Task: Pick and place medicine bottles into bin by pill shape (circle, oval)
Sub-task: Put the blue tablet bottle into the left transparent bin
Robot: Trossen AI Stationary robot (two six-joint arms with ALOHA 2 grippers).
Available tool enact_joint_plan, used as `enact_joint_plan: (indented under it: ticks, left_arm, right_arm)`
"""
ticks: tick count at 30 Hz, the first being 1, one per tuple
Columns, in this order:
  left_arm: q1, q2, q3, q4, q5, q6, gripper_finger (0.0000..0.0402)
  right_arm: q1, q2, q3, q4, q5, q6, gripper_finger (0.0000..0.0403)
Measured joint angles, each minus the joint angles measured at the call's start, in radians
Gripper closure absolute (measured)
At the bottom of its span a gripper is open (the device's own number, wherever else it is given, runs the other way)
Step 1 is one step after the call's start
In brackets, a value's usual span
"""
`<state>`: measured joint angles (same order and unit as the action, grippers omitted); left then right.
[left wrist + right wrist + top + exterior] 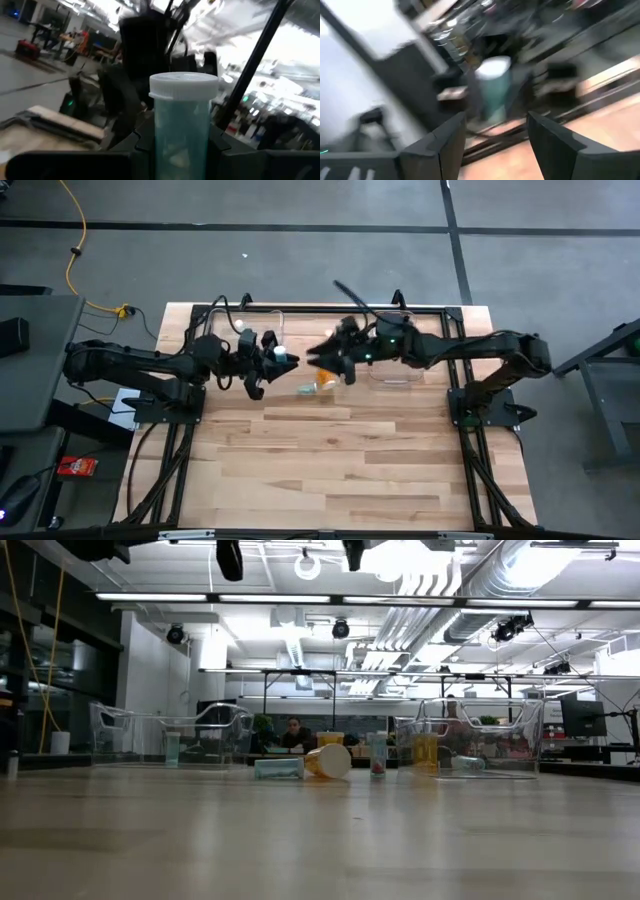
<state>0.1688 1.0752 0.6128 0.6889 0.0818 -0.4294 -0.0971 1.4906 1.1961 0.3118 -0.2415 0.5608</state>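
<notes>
My left gripper (272,364) hangs above the table's far middle, shut on a pale teal medicine bottle (182,130) with a white cap (282,356). My right gripper (318,360) faces it from the right, open, with nothing between its fingers (495,125). In the right wrist view the held bottle (492,92) shows a little ahead of that gripper. Below the two grippers, an orange bottle (330,760) and a clear bottle (278,768) lie on their sides on the table. Another bottle (377,755) stands upright beside them. My left gripper pinches the bottle's lower body (180,157) between its two fingers (142,147), which come at it roughly level from the table's left. The bottle stands upright with its cap (184,85) on top, lifted clear of the table.
Two clear bins stand at the far side, the left bin (170,730) with a bottle in it and the right bin (480,730) holding an orange bottle (427,750). The near half of the wooden table (330,470) is bare. A person sits in the room behind.
</notes>
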Motion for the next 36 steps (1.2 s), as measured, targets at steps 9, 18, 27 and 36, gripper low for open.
enact_joint_plan:
  ticks: [9,18,27,36]
  left_arm:
    - [-0.070,0.103,0.022,0.029,-0.154,0.118,0.0328]
    - [-0.071,0.214,0.092,0.029,-0.157,0.120,0.0328]
    - [-0.071,0.229,0.100,0.026,-0.158,0.154,0.0328]
    - [-0.072,0.229,0.100,0.026,-0.157,0.154,0.0328]
  right_arm:
    - [0.037,0.007,0.000,-0.016,0.202,-0.143,0.0202]
    - [0.072,0.035,0.000,0.023,0.180,-0.201,0.0202]
    - [0.073,0.035,0.000,0.029,0.180,-0.202,0.0202]
    - [0.074,0.036,0.000,0.029,0.182,-0.183,0.0202]
